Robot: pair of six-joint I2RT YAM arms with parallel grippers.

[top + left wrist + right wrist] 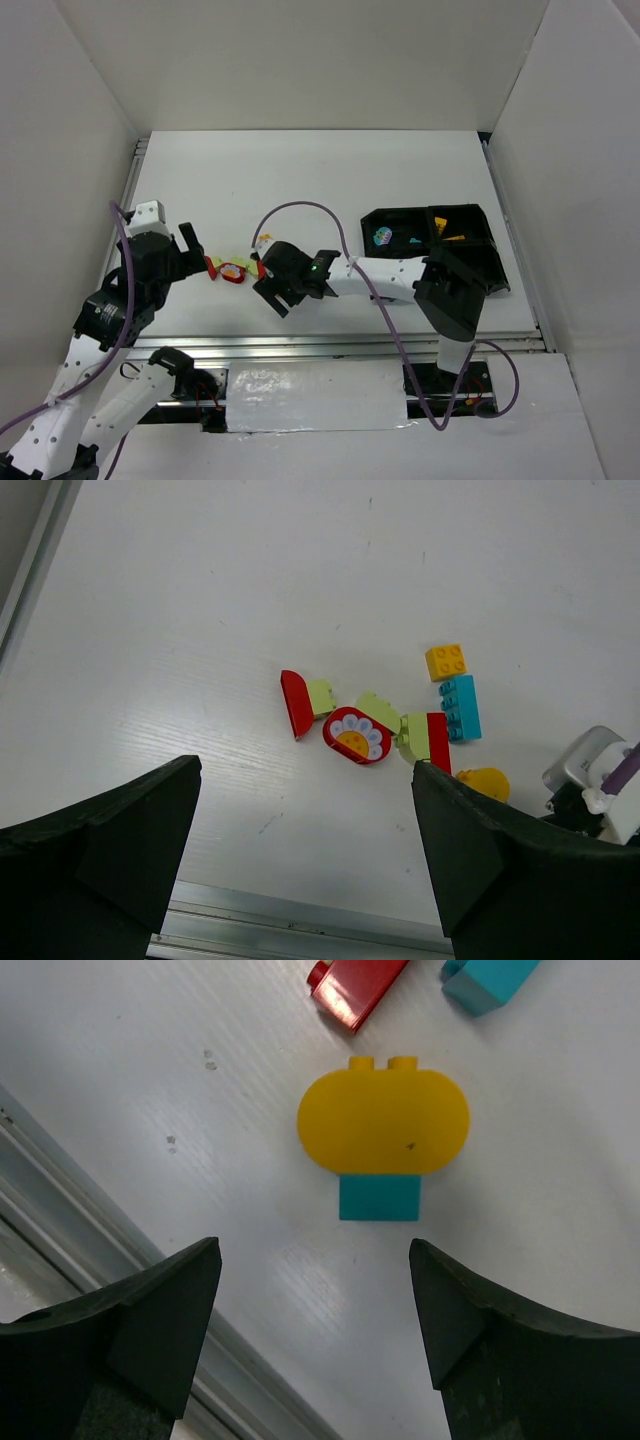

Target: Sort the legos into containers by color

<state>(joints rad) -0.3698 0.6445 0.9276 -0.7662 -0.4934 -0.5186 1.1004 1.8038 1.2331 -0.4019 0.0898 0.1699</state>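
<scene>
- R claw [313,1260]: jaws apart, nothing btwn.
- Yellow oval brick [384,1122] on surface [150,1060], just ahead of gap, slightly right; long axis runs jaw-to-jaw.
- L claw [305,765] wide, looks farther off.

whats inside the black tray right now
The tray holds a cyan printed brick far left and yellow-orange pieces far right; the right arm covers its near compartments.
</scene>
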